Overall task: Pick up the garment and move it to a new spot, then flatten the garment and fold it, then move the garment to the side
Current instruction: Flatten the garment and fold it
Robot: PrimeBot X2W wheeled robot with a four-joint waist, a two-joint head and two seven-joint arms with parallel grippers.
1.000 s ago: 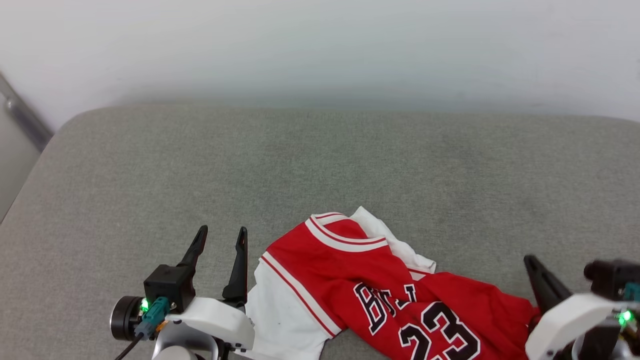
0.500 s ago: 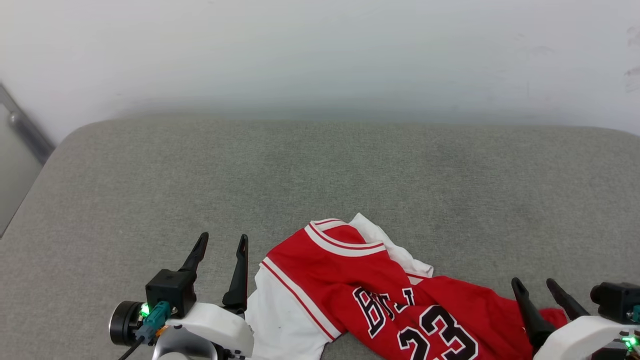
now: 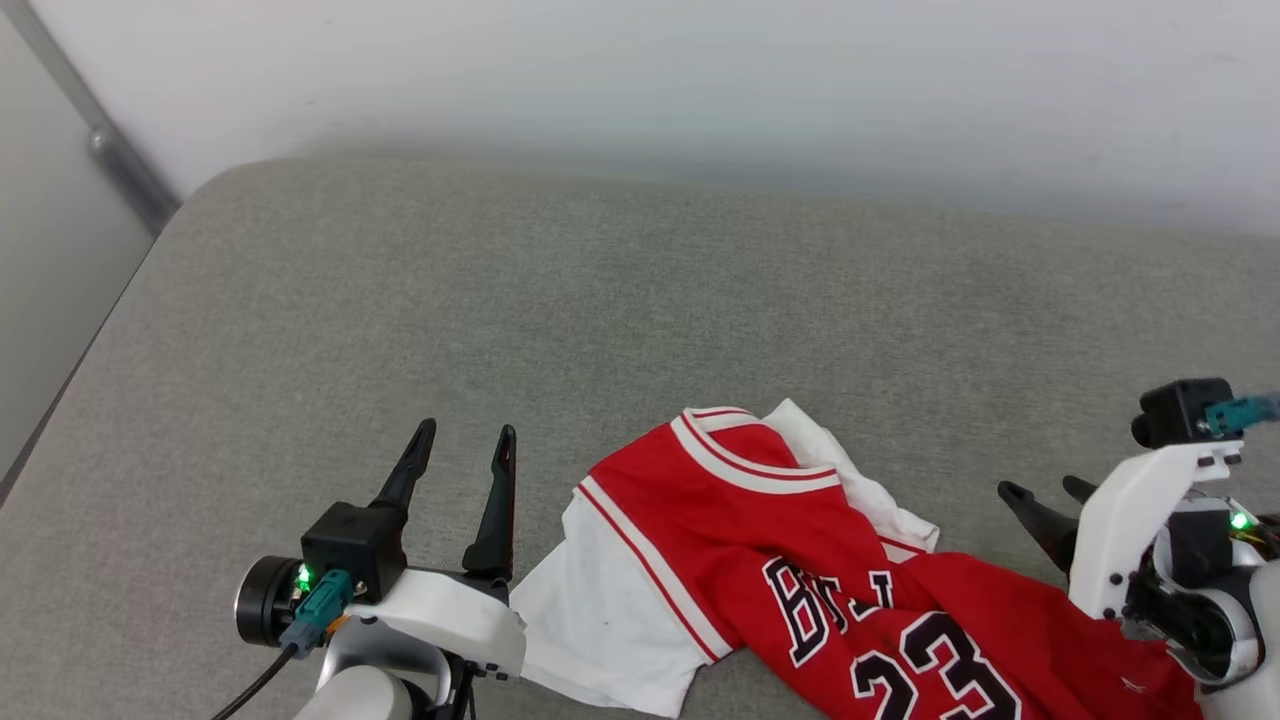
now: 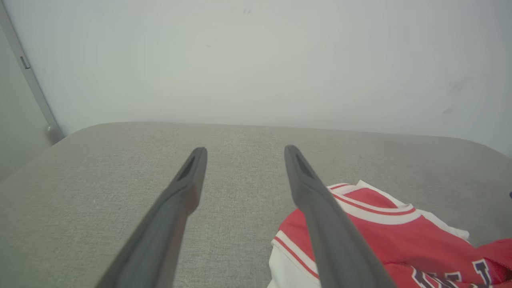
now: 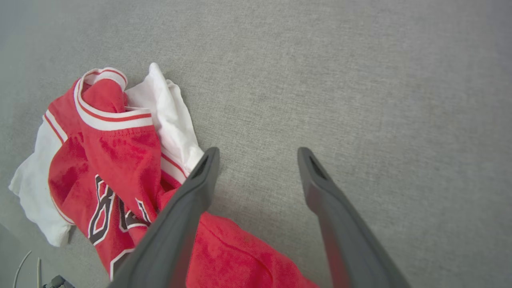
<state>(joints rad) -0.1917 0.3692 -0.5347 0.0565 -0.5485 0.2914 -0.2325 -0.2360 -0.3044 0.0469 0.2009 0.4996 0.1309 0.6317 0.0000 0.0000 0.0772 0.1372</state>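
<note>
The garment (image 3: 800, 560), a red jersey with white sleeves, striped trim and a black "23", lies crumpled on the grey cushion (image 3: 640, 300) near its front. My left gripper (image 3: 467, 435) stands open just left of the white sleeve, apart from it. In the left wrist view the left gripper (image 4: 245, 150) is spread over bare cushion, with the garment (image 4: 380, 236) to its lower right. My right gripper (image 3: 1040, 490) is open above the garment's right end. In the right wrist view the right gripper (image 5: 259, 151) holds nothing, and the garment (image 5: 116, 160) lies under and left of its left finger.
A pale wall (image 3: 700, 80) runs behind the cushion. A grey metal rail (image 3: 100, 140) slants at the upper left, beside the cushion's rounded left edge. Bare cushion stretches behind and to the left of the garment.
My right gripper has opened, let go of the garment's right end and moved away from it. The head view has shifted. The left gripper has stayed open beside the sleeve.
</note>
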